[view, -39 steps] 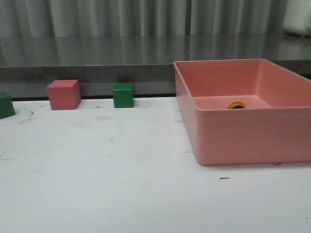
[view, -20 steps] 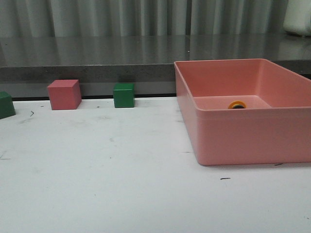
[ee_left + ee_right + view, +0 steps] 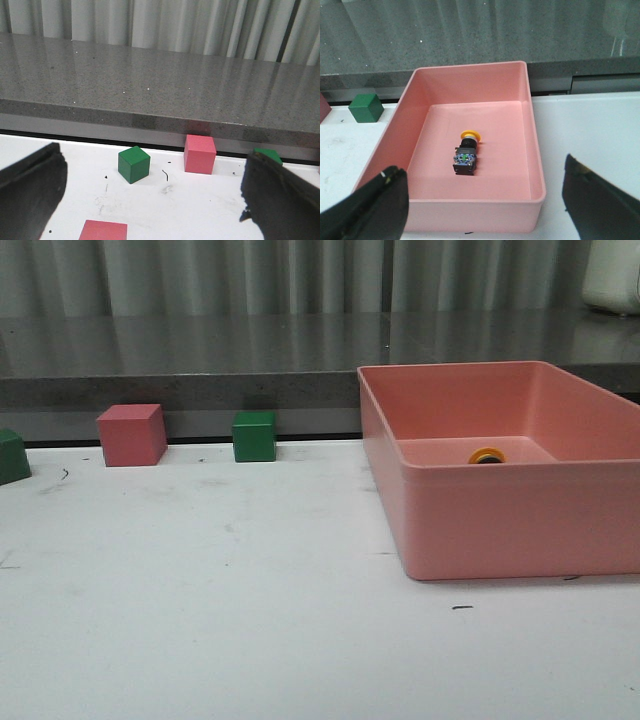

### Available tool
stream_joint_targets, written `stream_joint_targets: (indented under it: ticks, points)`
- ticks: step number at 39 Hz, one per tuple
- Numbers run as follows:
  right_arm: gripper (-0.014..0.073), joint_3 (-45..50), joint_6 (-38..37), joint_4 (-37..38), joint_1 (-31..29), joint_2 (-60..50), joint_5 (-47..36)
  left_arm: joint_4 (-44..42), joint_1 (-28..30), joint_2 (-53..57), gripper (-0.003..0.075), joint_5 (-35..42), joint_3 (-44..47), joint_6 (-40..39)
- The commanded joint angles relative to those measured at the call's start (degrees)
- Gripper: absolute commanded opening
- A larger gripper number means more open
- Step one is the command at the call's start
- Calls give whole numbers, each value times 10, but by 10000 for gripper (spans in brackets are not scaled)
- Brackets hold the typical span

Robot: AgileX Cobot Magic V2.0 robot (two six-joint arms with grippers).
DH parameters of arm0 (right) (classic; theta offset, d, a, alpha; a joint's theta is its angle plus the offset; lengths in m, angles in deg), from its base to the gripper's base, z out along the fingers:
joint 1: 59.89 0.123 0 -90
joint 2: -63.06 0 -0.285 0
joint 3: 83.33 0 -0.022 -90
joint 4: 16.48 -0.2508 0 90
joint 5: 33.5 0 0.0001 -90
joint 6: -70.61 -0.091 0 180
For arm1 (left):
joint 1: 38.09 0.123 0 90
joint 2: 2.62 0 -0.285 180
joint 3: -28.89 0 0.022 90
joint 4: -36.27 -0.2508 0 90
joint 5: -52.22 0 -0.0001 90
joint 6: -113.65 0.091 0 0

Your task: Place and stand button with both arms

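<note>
Small push button with yellow mushroom cap and black blocky body point(image 3: 466, 155) lies on side near middle of shallow pink plastic bin point(image 3: 536, 160), near right edge of white counter point(image 3: 250, 590).

Right hand point(image 3: 485, 200) fingers apart, in front of bin, likely for pick.

Left hand point(image 3: 155, 192) fingers apart, holds nothing.

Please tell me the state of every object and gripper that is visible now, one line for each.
button: lying on its side on the floor of the bin, not gripped
pink bin: upright, open at the top, holding only the button
left gripper: open, holding nothing
right gripper: open, holding nothing, facing the bin
pink cube: resting on the table
green cube: resting on the table
</note>
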Motion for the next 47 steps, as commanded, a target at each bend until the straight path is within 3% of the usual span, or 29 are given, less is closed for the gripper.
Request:
stream_joint_targets:
  ticks: [1, 13, 25, 36, 47]
  points:
    - [643, -44, 3, -5, -4, 70, -51, 4, 0, -8, 680, 48, -23, -3]
    - [643, -193, 3, -5, 8, 314, -29, 4, 0, -8, 680, 48, -23, -3]
    - [643, -363, 3, -5, 86, 515, 66, 4, 0, -8, 680, 48, -23, -3]
    - [643, -497, -83, 1, 58, 657, 167, 4, 0, -8, 680, 48, -23, -3]
    - [642, -602, -105, 13, 51, 771, 225, 4, 0, -8, 680, 48, -23, -3]
